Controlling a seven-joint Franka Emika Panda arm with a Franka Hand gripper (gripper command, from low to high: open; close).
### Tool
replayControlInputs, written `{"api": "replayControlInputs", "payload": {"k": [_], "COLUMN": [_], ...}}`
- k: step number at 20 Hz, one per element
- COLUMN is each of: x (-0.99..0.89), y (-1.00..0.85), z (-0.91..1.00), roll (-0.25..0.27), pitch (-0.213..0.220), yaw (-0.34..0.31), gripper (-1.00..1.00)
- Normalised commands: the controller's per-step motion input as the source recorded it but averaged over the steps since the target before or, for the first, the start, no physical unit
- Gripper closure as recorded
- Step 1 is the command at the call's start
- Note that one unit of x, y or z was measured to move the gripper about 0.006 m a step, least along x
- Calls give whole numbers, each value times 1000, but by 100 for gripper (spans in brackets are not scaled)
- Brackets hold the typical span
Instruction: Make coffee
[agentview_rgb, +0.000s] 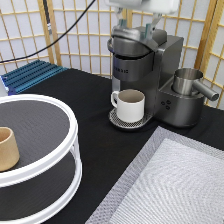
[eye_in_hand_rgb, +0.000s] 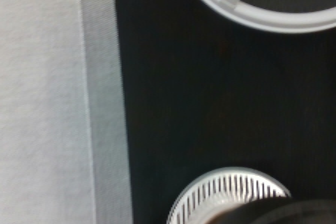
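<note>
My gripper (agentview_rgb: 137, 27) hangs open just over the lid of the grey coffee machine (agentview_rgb: 150, 65) near the exterior view's top, its two fingers spread across the lid. Nothing shows between them. A cream-white handled mug (agentview_rgb: 130, 105) stands on the machine's round drip tray (agentview_rgb: 116, 120) under the spout. The drip tray's grating (eye_in_hand_rgb: 225, 195) also shows in the wrist view. The coffee is out of view. The machine's lid looks closed.
A white two-tier round stand (agentview_rgb: 35, 140) fills the exterior view's left, with a tan handleless cup (agentview_rgb: 6, 147) on its upper shelf. A grey mat (agentview_rgb: 175, 185) covers the bottom right. A steel pitcher (agentview_rgb: 189, 82) sits on the machine's right side. Folding screens stand behind.
</note>
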Motion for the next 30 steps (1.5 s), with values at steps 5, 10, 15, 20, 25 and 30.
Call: {"api": "replayControlInputs", "payload": {"k": [5, 10, 15, 20, 25, 30], "x": [-7, -10, -86, -93, -346, -483], "y": [-334, -715, -486, 33, -69, -406], "z": [797, 311, -105, -579, -729, -992], "roll": [36, 44, 18, -2, 0, 0], "pitch": [7, 0, 0, 5, 20, 0], "yaw": [-4, -26, -14, 0, 0, 13], "gripper": [-100, -100, -100, -100, -100, -100]}}
